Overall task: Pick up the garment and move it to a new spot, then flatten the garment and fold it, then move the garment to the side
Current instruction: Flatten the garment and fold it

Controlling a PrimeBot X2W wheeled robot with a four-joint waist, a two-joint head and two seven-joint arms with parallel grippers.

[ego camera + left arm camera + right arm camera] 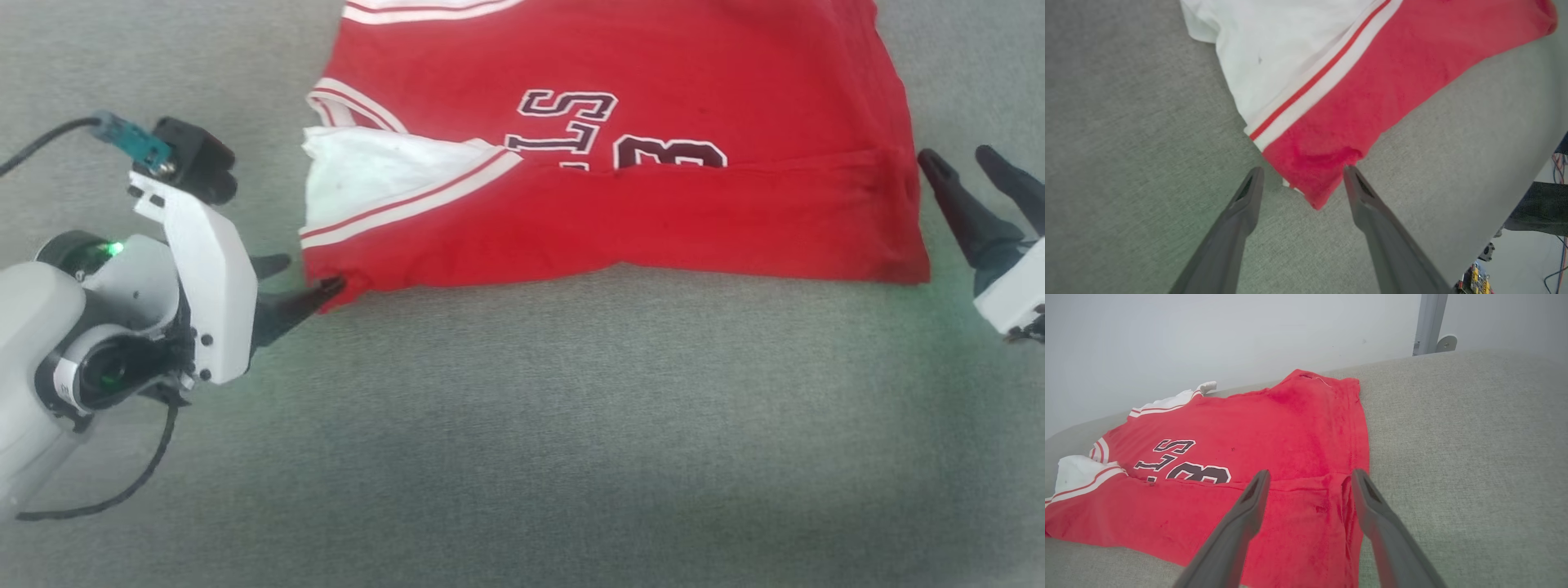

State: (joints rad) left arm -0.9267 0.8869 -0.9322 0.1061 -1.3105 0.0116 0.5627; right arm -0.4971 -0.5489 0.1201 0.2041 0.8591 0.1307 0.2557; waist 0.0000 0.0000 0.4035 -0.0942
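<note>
Jersey (pixel 620 188) flat on grey surface (pixel 522 425). Near long edge already folded up over print, hiding lower half of lettering. White inside shows at left armhole.
Step in hand, by my reading: folding.
Left gripper (pixel 313 273) open, straddling near-left corner, not yet pinched.
Right gripper (pixel 955 155) open, at right edge, level with fold line.
Next move likely needs both to close on their corners, lift together and carry cloth across evenly. Doubled layer may slip from one side.
</note>
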